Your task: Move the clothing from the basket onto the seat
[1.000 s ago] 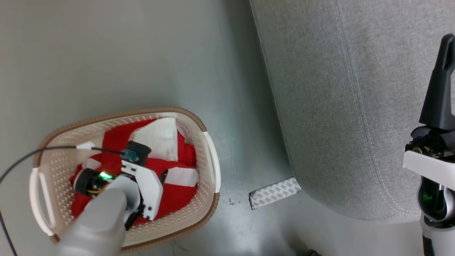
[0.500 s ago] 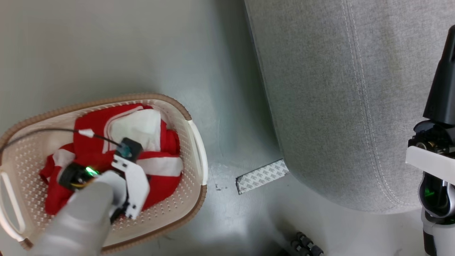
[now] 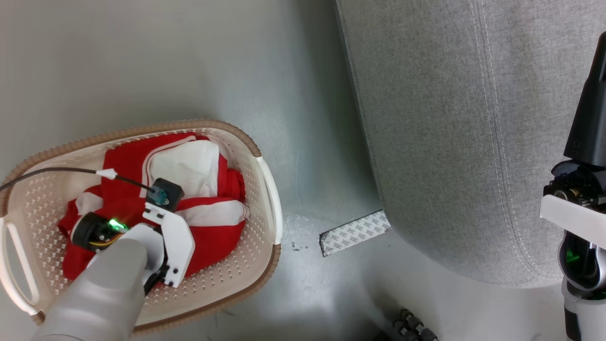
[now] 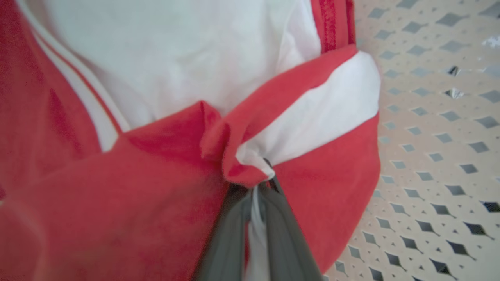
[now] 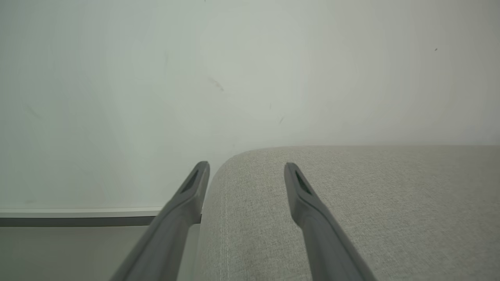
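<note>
Head view: the clothing (image 3: 218, 237) lies in the basket (image 3: 189, 125) at 8 o'clock; no garment on the seat (image 3: 473, 142) at 3 o'clock. Left wrist view: left pincer (image 4: 256, 187) clamps a red-and-white fold. Right wrist view: right pincer (image 5: 246, 171) gapes wide, empty; transfer not yet done

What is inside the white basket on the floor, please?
Red-and-white clothing lies in the basket, and the left gripper is shut on a fold of it. Anything under the top layer is covered.
</note>
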### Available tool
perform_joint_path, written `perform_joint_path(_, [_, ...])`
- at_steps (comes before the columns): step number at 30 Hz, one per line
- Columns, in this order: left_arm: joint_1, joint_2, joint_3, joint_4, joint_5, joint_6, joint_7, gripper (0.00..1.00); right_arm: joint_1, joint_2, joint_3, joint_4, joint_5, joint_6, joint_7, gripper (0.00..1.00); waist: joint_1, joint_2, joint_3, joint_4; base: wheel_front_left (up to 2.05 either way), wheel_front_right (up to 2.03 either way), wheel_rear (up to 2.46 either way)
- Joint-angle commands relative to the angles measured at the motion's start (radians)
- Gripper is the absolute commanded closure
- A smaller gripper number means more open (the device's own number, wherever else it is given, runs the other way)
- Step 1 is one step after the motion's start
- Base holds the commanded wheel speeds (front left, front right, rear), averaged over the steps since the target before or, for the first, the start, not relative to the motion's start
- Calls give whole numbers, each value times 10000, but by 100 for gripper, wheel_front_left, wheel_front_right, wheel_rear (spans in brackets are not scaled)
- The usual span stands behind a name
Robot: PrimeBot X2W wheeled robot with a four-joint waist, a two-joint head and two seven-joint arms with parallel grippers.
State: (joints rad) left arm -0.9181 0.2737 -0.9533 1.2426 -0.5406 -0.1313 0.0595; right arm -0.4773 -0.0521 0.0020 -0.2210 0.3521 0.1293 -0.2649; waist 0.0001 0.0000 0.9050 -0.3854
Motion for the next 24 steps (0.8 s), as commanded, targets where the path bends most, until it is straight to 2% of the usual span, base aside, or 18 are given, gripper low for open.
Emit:
perform_joint_path(1, [8,77,-22,49,-182,14,-94,100,-112,26,-9,4,-74,26,9,0,-1,0,-61,41,0,0,0])
perform_joint_path(10, [274,-169,-228,63,-680,14,-604,100,-149,25,28,147,-191,26,8,0,-1,0,-707,284,0,0,0])
perform_joint_path(24, [1573,-829,-510,-503,-1702,14,-2437,100,505,18,18,622,-714,26,9,0,-1,0,-3696,1118,0,0,0])
